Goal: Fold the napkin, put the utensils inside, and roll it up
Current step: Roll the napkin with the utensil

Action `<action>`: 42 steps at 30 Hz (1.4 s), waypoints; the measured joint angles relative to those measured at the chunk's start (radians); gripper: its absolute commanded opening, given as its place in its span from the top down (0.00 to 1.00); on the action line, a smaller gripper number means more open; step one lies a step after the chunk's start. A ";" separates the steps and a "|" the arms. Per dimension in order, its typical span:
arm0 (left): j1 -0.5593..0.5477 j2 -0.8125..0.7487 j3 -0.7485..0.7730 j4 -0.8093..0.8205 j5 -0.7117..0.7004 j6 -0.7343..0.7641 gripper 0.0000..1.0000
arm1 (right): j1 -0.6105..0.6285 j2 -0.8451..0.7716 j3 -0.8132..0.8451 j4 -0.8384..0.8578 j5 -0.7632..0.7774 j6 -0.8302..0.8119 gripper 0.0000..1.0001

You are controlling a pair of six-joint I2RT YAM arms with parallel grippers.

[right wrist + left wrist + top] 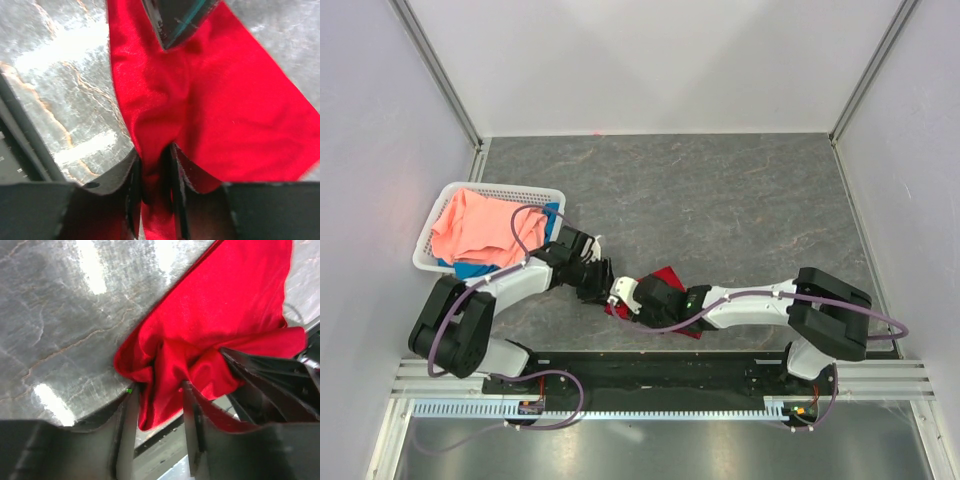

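The deep red napkin (667,279) lies bunched on the grey table near the front edge, between my two grippers. My left gripper (603,285) stands open, and a loose fold of the napkin (220,305) hangs between its spread fingers (127,410) in the left wrist view. My right gripper (623,297) is shut on a gathered ridge of the napkin (225,100), its pads (134,165) pinching the cloth from both sides. The two grippers nearly touch: the right one's dark finger (260,372) shows in the left wrist view. The utensils are out of view.
A white basket (510,189) stands at the left and holds a salmon-pink cloth (475,225) over a blue cloth (470,268). The black base rail (650,365) runs along the near edge just in front of the napkin. White walls enclose the table.
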 measured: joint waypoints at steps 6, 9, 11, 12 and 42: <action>0.012 -0.118 0.000 -0.015 -0.047 -0.001 0.34 | -0.119 -0.001 -0.002 0.018 -0.246 0.023 0.74; 0.018 -0.200 -0.013 -0.017 -0.097 -0.004 0.34 | -0.166 0.000 -0.010 0.029 -0.351 0.037 0.75; 0.021 -0.244 -0.027 -0.016 -0.120 -0.006 0.34 | -0.195 0.001 -0.022 0.045 -0.417 0.052 0.75; 0.021 -0.263 -0.036 -0.015 -0.130 -0.006 0.34 | -0.209 0.002 -0.027 0.052 -0.451 0.060 0.75; -0.009 -0.183 -0.206 0.421 -0.044 -0.010 0.71 | -0.567 0.284 -0.073 0.377 -1.191 0.325 0.75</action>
